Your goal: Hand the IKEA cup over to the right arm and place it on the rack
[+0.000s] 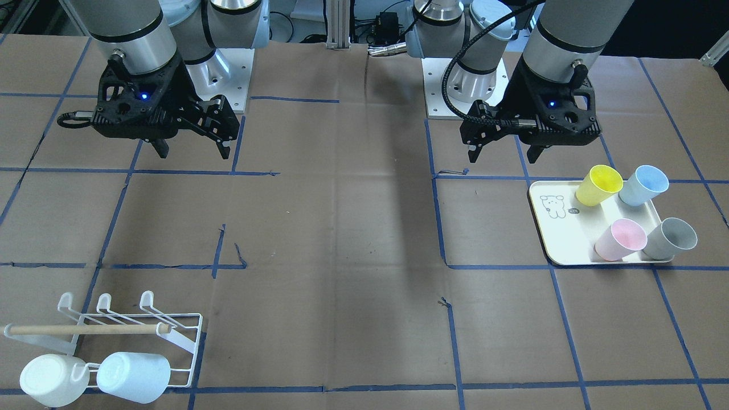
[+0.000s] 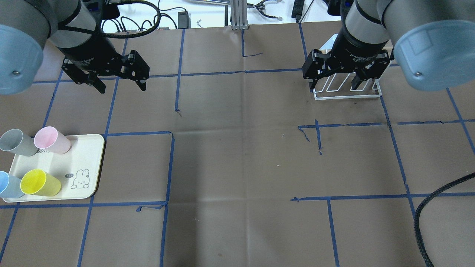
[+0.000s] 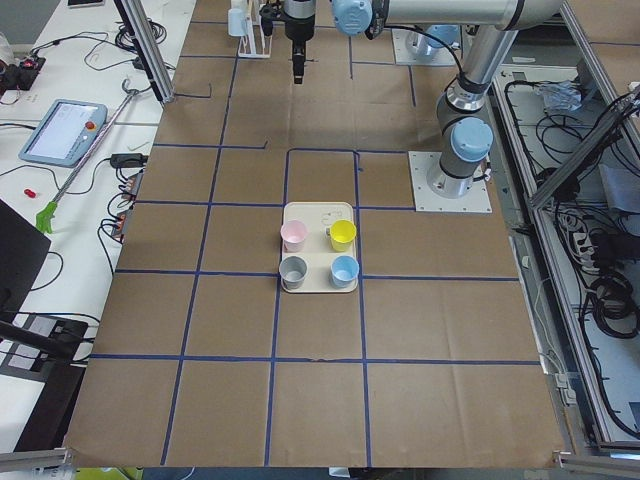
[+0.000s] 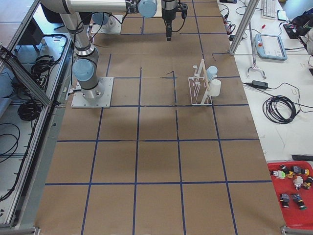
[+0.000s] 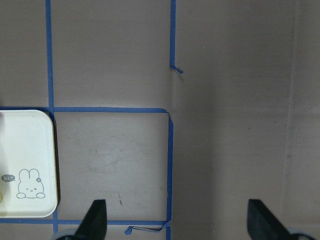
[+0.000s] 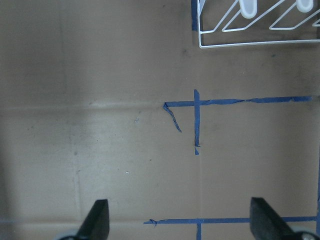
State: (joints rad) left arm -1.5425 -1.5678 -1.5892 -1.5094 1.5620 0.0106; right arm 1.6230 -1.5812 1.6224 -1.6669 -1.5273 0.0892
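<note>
Brown paper ruled with blue tape covers the bench [image 2: 237, 167]. In the overhead view a cream tray [image 2: 85, 163] sits out at 8 o'clock and the white wire rack [image 2: 347, 97] at 2 o'clock. On the tray stand four cups, all upright and mouths up, none in any grip: yellow cup [image 2: 40, 183] and blue cup [image 2: 8, 184] on the near side, pink cup [image 2: 52, 139] and grey cup [image 2: 16, 142] behind them. The left gripper [image 2: 121, 87] hangs above the bench at 1 o'clock from the tray, jaws spread wide, nothing between them. The right gripper [image 2: 334, 85] is just as wide and just as empty, and in this view it overlaps the rack. From across the bench, two white cups [image 1: 134, 376] show lying on the rack's outer prongs.
</note>
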